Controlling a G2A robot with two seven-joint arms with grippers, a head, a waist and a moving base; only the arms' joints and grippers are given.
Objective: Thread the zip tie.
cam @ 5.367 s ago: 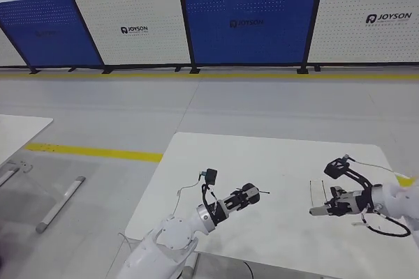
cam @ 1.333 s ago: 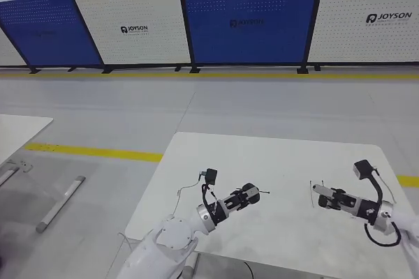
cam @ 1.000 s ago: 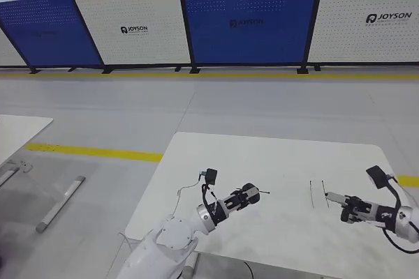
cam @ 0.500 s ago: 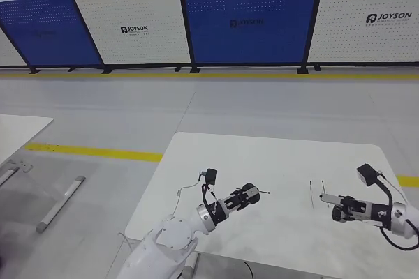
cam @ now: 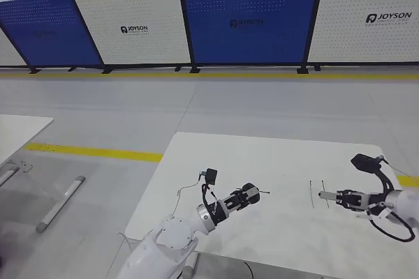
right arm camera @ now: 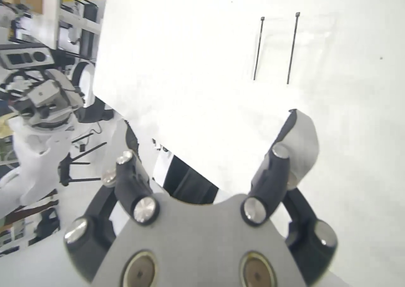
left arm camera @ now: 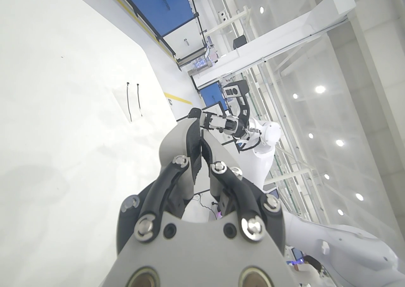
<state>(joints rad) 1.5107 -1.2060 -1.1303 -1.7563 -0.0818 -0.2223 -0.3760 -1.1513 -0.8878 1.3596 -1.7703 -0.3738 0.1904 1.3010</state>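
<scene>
Two black zip ties (cam: 311,194) (cam: 324,190) lie side by side on the white table (cam: 265,153), right of its middle. In the right wrist view the ties (right arm camera: 258,48) (right arm camera: 292,48) lie a short way past my right gripper (right arm camera: 212,130), which is open and empty. From above, the right gripper (cam: 327,196) hovers over the middle of the right-hand tie. My left gripper (cam: 255,192) sits near the table's middle front, shut, with a thin dark zip tie (cam: 264,191) sticking out of its tip. The left wrist view has the left gripper (left arm camera: 199,130) with its pads pressed together.
The table's left edge and front edge run close to the left arm. A second white table (cam: 14,132) stands off to the left across a floor gap. Blue and white panels (cam: 251,31) line the back.
The right arm pulled back to the right, then came in again to the ties, its wrist now higher. The left arm and both ties on the table have not moved.
</scene>
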